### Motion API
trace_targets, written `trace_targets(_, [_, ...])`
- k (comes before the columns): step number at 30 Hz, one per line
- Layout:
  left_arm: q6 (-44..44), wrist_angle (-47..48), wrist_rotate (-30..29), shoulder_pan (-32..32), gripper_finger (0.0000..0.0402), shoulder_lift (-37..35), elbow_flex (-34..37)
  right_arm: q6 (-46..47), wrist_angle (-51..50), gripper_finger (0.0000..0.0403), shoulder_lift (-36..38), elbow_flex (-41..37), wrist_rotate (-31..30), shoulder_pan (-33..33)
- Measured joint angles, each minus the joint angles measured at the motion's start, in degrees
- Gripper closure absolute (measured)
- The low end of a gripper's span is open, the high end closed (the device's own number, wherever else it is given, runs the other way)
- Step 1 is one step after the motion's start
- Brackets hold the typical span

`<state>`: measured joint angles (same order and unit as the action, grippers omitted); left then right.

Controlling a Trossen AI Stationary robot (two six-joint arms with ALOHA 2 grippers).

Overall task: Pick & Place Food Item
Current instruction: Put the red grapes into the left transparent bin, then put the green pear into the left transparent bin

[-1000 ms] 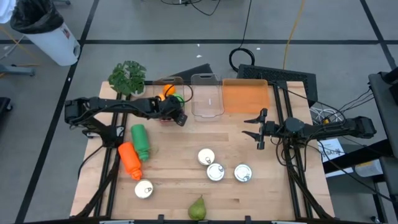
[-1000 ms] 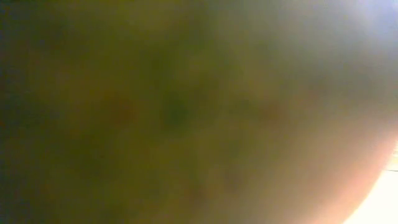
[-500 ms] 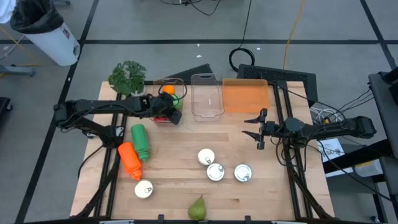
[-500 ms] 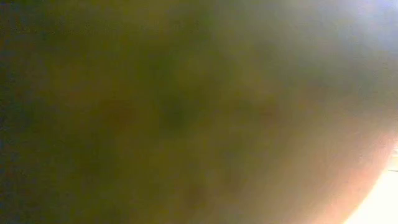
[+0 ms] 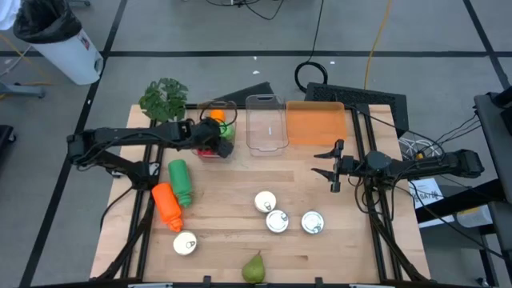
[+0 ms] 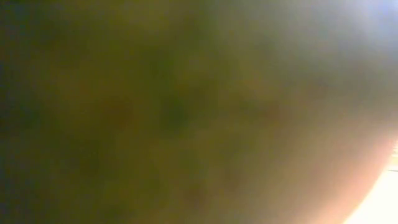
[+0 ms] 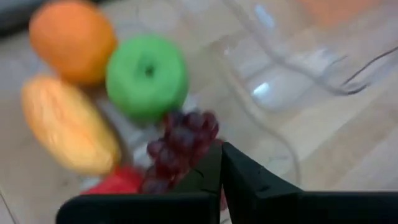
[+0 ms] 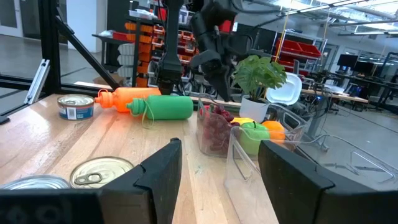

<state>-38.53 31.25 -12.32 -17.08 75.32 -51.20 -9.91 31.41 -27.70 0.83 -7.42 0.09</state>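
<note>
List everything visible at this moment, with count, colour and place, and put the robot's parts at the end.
clear bins: two, transparent, far middle of the table; the left one holds fruit
orange tray: one, right of the bins
fruit in the left bin: orange, green apple, yellow piece, dark red grapes, a red piece
bottles: one green, one orange, lying at the left
cans: four, silver-topped, near side
pear: one, green, near edge
plant: one, green, far left corner
left gripper: shut, over the fruit bin
right gripper: open, hanging at the right
</note>
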Motion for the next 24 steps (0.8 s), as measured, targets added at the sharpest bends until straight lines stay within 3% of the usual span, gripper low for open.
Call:
trace_targets(11, [-3.22,2.8,3.85,0.2,0.0386,8.63,0.0,0.0,-0.04,0.0204,-0.07,-0.01,0.0,-0.01])
trace_targets(18, [-0.58,1.52,5.13,-0.52,0.0396,6.26,-0.27,0.0,0.0,0.0204,-0.07,-0.01,0.0,0.0])
trace_targets(24, [5.29,1.56,4.44,-0.52,0.0369,3.6,-3.41,0.0,-0.01,0.0204,-0.09,0.01,0.02,0.01])
